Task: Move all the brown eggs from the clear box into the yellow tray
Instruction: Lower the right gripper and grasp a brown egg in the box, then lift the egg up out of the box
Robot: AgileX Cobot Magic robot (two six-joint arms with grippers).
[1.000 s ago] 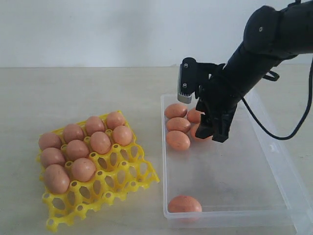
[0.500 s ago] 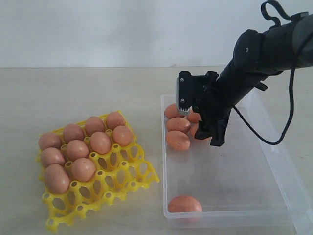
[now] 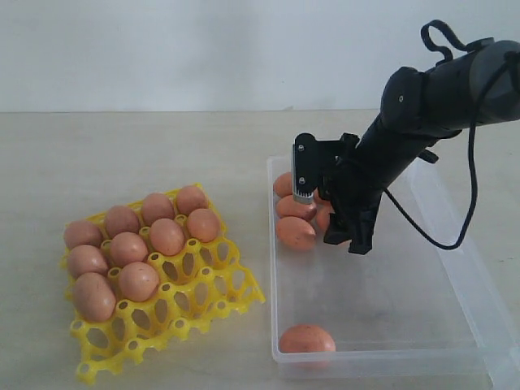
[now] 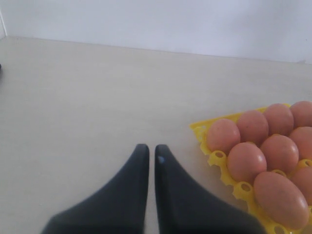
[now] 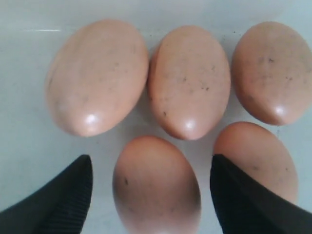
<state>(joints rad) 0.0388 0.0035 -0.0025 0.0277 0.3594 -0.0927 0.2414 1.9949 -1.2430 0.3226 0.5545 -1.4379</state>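
Right gripper (image 3: 349,237) spread wide, low over five brown eggs (image 3: 296,219) in the upper-left corner of the clear box (image 3: 273,276); one egg (image 5: 156,190) sits between the jaws, not touching. Likely light, smooth, brittle: pinch gently across its narrow middle. Left gripper (image 4: 147,151) pressed together.

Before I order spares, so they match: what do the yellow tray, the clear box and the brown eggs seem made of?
The yellow tray: moulded plastic by its look, uniformly bright and slightly glossy, with openwork cells. The clear box: transparent plastic; the table shows through its floor. The brown eggs: speckled satin shell with small highlights; real or imitation, the look leaves open.
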